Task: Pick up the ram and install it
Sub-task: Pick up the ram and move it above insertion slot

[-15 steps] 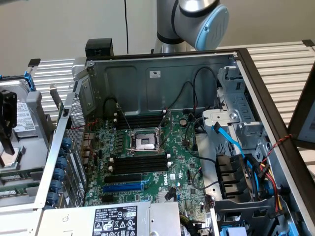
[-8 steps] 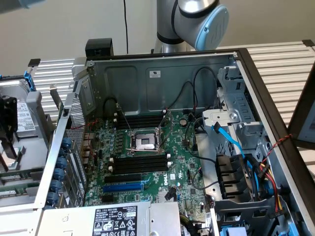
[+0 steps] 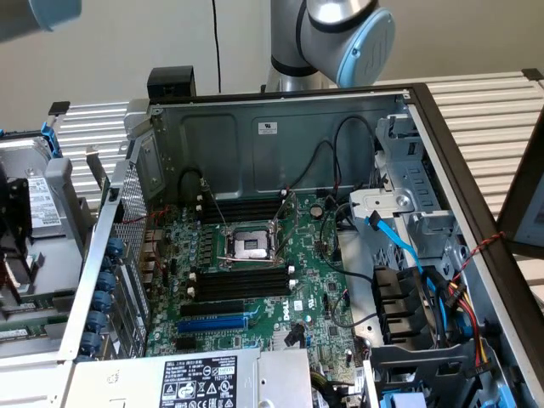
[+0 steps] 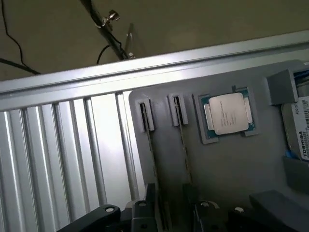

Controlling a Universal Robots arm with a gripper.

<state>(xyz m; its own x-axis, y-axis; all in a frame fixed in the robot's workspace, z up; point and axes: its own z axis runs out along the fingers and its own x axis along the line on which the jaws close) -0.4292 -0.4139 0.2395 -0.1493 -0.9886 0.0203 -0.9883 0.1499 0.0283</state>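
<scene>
The ram shows as two thin sticks standing on edge in a grey tray (image 4: 231, 164): one ram stick (image 4: 147, 130) and a second (image 4: 181, 125) beside it. My gripper (image 4: 174, 215) hangs above their near ends, open, its dark fingers (image 4: 145, 212) set apart with nothing between them. In the exterior view the open computer case (image 3: 280, 127) holds the green motherboard (image 3: 319, 289), with black memory slots (image 3: 242, 282) in front of the processor socket (image 3: 251, 246) and more black memory slots (image 3: 242, 209) behind it.
A processor chip (image 4: 227, 113) and a hard drive (image 4: 299, 135) lie in the tray beside the sticks. A ribbed metal table (image 4: 58, 154) lies around it. In the case are a blue expansion slot (image 3: 212, 323), loose cables (image 3: 408, 255) and a power supply (image 3: 195, 378).
</scene>
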